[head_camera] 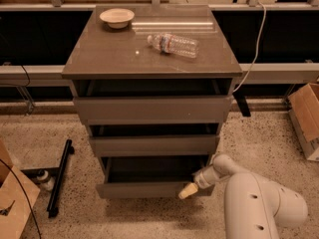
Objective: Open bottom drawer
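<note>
The bottom drawer (144, 189) is the lowest of the cabinet's three grey-brown fronts. It stands pulled out, with a dark gap showing above its front. My gripper (188, 190) is at the drawer's right front corner, its pale tip touching the front's upper edge. The white arm (259, 203) reaches in from the lower right.
The middle drawer (153, 145) and top drawer (152, 109) are also pulled out a little. A bowl (116, 17) and a lying plastic bottle (173, 44) sit on the cabinet top. A black bar (59, 177) lies on the floor at left, cardboard boxes (305, 118) at right and lower left.
</note>
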Available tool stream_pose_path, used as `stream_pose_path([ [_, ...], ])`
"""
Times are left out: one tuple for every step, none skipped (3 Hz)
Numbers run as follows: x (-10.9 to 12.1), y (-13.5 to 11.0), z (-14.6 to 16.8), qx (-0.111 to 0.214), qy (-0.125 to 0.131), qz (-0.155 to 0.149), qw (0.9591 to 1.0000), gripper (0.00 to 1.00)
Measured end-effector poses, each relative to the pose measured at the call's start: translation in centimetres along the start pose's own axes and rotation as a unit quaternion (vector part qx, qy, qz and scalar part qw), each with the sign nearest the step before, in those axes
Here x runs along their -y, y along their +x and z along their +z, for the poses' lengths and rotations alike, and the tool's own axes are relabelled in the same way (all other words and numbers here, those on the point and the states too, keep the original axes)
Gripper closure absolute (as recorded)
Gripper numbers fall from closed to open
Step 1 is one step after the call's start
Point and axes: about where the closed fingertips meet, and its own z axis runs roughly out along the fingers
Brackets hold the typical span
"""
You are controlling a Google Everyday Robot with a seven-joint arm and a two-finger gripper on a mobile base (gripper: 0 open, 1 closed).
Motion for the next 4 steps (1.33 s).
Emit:
stream_pose_path([
  [0.0, 0.0, 0.0, 0.000, 0.000, 0.000, 1.0000, 0.41],
  [-2.0, 3.1, -0.2, -0.031, -0.011, 0.032, 0.9989, 0.70],
  [-2.0, 3.0, -0.2, -0.031, -0.011, 0.032, 0.9989, 0.60],
  [-2.1, 3.0, 0.0, -0.037, -0.013, 0.030, 0.9988, 0.29],
])
